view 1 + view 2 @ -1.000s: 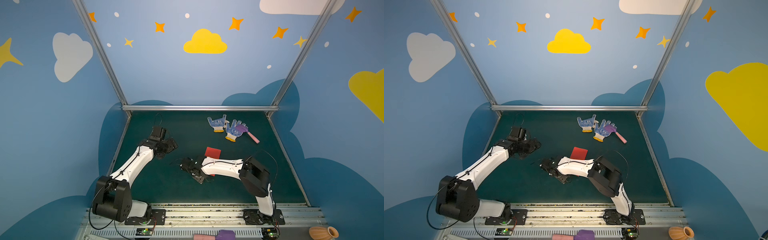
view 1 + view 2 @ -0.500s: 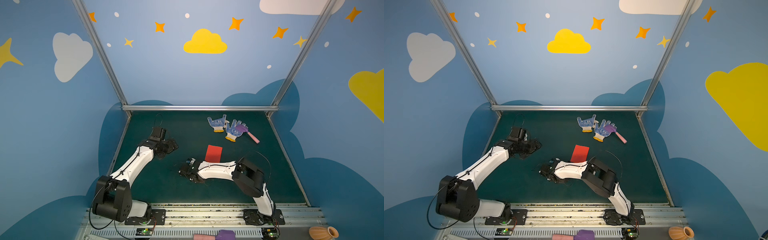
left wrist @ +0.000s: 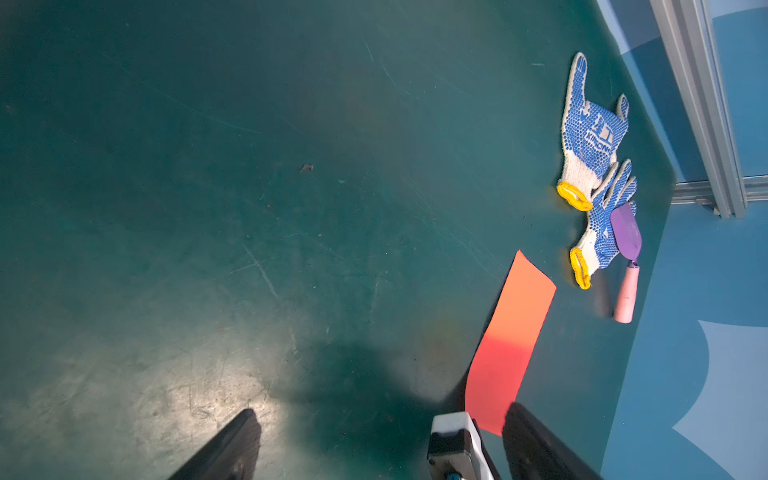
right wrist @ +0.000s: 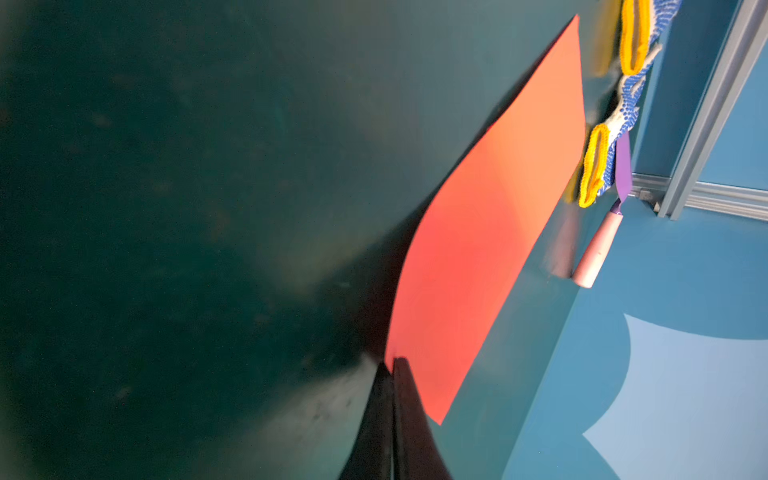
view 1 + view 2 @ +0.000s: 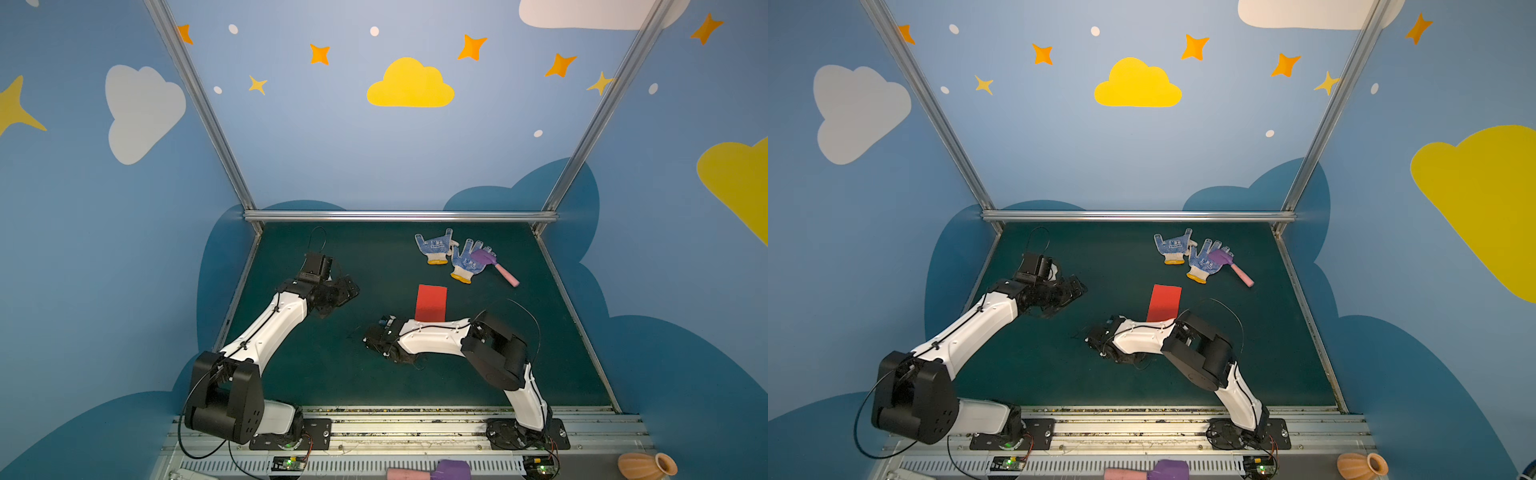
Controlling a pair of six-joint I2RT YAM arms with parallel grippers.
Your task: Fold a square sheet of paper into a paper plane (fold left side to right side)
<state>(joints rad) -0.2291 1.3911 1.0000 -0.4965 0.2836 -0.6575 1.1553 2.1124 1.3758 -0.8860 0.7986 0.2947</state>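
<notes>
Two white robot arms reach over a dark green table (image 5: 332,382). The square sheet of paper (image 5: 431,302) lies near the middle as a narrow bright red rectangle, which suggests the left-to-right fold is already laid over. The right gripper (image 4: 392,365) has its fingers pressed together, their tip touching the paper's near corner. It is probably closed like this to press the crease like a blunt stylus; whether any paper is nipped between the fingers cannot be told. The left gripper (image 5: 340,293) hovers at the table's left with jaws spread wide, well apart from the paper, seemingly keeping clear. Two blue-dotted gloves (image 5: 451,253) and a purple-and-pink toy spatula (image 5: 496,266) lie just beyond the paper, apparently unused.
</notes>
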